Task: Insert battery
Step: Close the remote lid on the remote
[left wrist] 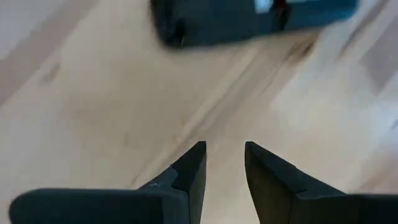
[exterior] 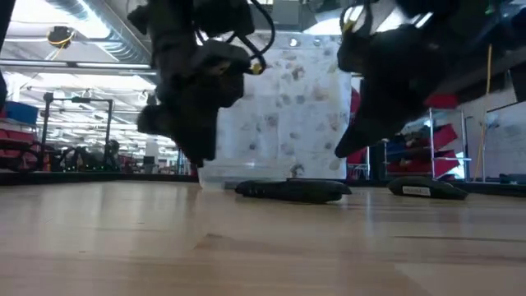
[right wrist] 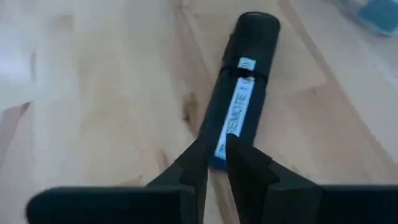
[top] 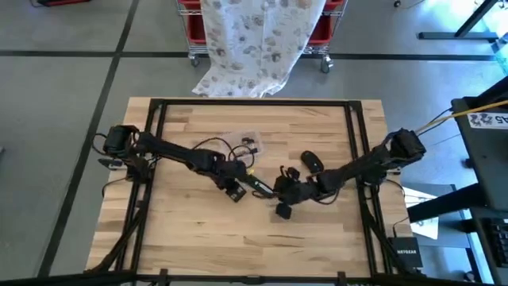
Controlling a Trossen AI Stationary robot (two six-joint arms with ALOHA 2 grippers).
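the wooden table (top: pixel 198 238) is filling the high view, butcher-block boards under a dark frame, and both arms are reaching in toward its middle. the left arm is stretching in from the left edge, the right arm from the right edge, and the two are meeting near the centre.

between them a long black remote (top: pixel 262 185) is lying flat on the wood. in the right wrist view the remote (right wrist: pixel 239 93) is showing a white label along its body, with a narrow dark band across it near the rounded far end. a second small black piece (top: pixel 311 162) is lying just beyond the right arm, apart from the remote.

the left gripper (left wrist: pixel 222 163) is hovering over bare wood with its fingers a narrow gap apart, nothing between them, the remote's dark end (left wrist: pixel 249 22) just ahead of it. the right gripper (right wrist: pixel 212 155) is sitting at the near end of the remote, fingers almost together, tips right over the label's edge; whether they are pinching anything, that cannot be told from here. no battery can be picked out.
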